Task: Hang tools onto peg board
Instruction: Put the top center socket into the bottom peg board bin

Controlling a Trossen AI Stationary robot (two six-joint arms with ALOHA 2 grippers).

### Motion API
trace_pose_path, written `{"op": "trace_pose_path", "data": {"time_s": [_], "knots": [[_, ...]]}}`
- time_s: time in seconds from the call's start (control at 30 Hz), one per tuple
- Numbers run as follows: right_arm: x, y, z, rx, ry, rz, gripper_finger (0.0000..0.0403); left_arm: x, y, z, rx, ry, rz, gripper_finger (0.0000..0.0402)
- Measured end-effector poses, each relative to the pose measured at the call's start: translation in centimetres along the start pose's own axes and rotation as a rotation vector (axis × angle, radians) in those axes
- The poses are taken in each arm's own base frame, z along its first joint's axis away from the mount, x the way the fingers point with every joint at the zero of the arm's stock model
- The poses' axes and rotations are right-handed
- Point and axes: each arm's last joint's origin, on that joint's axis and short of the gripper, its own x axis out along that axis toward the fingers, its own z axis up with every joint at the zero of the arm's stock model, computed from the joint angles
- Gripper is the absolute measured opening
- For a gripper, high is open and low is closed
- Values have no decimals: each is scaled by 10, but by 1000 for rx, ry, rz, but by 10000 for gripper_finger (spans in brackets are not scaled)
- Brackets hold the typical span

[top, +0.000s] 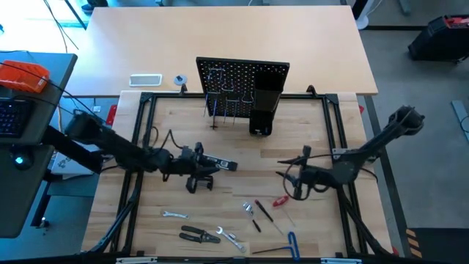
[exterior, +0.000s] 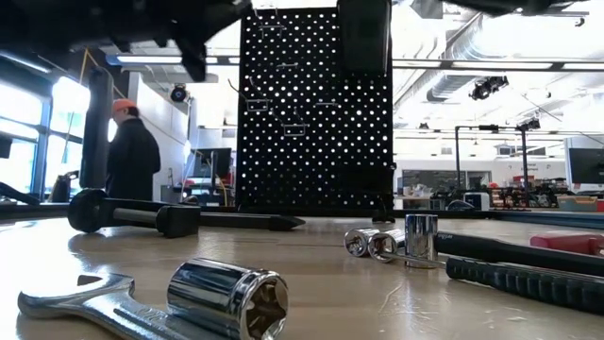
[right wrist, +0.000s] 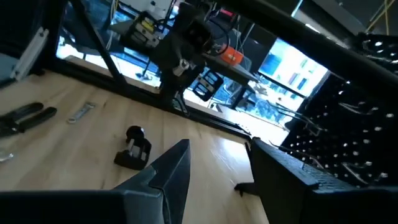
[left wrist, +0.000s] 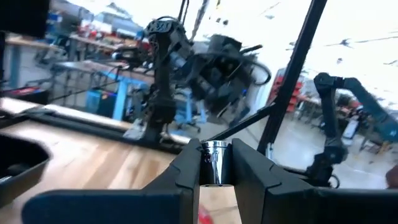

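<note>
1. Where the peg board (top: 242, 82) stands upright at the far-mid part of the desk (top: 315, 125), thin hooks and a black box holder (top: 264, 110) are seen on its face; nothing but those is made out on it.
2. Tools are spread over the near half of the desk: a black C-clamp (top: 199, 182) near centre-left, a small wrench (top: 174, 215), black-handled pliers (top: 199, 235), another wrench (top: 231, 238), a red-handled screwdriver (top: 279, 201) and a blue-handled hex key (top: 293, 243) toward the near edge.
3. In the low view a chrome socket (exterior: 231, 297) is seen lying on a wrench, close to the camera.
4. The left gripper (left wrist: 216, 165) is held above the desk at centre-left, jaws pinching a chrome socket.
5. The right gripper (right wrist: 214, 171) is held at centre-right, near the screwdriver, jaws spread, nothing betw. them.
6. A person (exterior: 130, 156) is seen in the room behind, beyond the desk.
</note>
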Motion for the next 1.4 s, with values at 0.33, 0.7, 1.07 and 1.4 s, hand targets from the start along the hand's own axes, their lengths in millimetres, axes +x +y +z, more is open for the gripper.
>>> {"op": "trace_pose_path", "data": {"time_s": [0.33, 0.7, 1.07, 1.4], "knots": [[53, 25, 11, -211, 76, -6, 161, 45, 11, -16, -75, -45, -109, 51], [92, 38, 18, -300, 119, -38, 217, 59, 9, -16, -80, -102, -138, 51], [112, 43, 34, -338, 91, -42, 211, 65, 7, -18, -69, -139, -170, 51], [117, 39, 41, -323, 53, -68, 211, 71, 4, -17, -35, -169, -192, 51]]}}
